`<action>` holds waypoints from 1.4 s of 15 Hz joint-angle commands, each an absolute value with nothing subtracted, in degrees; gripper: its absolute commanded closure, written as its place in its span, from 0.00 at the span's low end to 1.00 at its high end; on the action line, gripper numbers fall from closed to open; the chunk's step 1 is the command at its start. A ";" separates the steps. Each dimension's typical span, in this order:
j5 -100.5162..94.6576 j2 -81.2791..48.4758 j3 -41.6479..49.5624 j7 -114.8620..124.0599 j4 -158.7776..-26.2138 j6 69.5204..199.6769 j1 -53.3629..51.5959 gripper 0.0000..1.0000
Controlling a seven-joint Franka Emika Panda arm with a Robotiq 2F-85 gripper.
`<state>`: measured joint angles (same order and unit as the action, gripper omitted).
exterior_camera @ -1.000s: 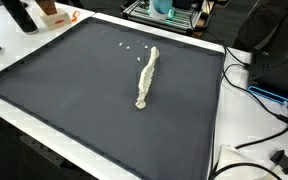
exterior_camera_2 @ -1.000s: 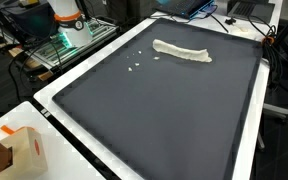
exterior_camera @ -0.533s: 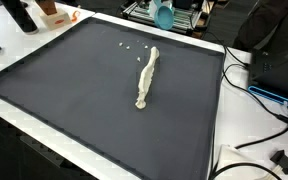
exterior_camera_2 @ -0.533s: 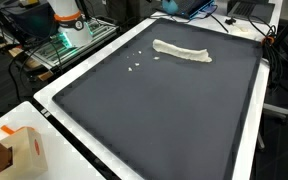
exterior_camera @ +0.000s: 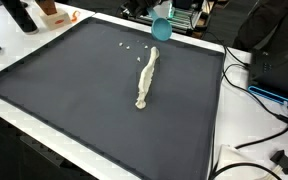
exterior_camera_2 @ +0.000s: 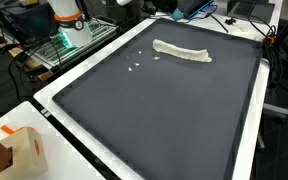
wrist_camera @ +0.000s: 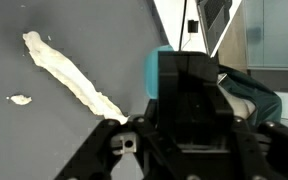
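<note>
A twisted white dough strip (exterior_camera: 147, 78) lies stretched out on the dark mat (exterior_camera: 74, 90); it also shows in the other exterior view (exterior_camera_2: 182, 52) and in the wrist view (wrist_camera: 69, 75). My gripper (exterior_camera: 160, 20) hangs over the mat's far edge, shut on a teal cup (exterior_camera: 161, 30). The cup is in the air, a short way beyond the far end of the dough. In the wrist view the black gripper (wrist_camera: 189, 75) body hides most of the teal cup (wrist_camera: 154, 75). A few white crumbs (exterior_camera: 127, 46) lie near the dough.
A white border frames the dark mat (exterior_camera_2: 154, 120). An orange and white box (exterior_camera_2: 19, 150) stands at one corner. Black cables (exterior_camera: 264, 100) trail past the mat's side. A wire rack (exterior_camera_2: 69, 40) and clutter stand beyond the far edge.
The teal cup has come down from the top edge of the exterior view towards the mat's far edge, carried by the gripper. The dough has not moved.
</note>
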<state>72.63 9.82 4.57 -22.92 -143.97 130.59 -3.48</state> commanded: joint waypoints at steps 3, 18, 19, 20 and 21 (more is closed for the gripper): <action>79.86 6.72 3.50 -26.14 -143.58 130.31 -1.17 0.75; 80.66 6.78 1.62 -14.30 -144.45 136.20 0.02 0.75; 80.23 6.99 1.32 -13.16 -144.55 137.18 -0.06 0.75; 79.73 7.18 1.00 -12.04 -144.63 138.20 -0.13 0.75; 79.16 7.41 0.67 -10.87 -144.72 139.26 -0.20 0.75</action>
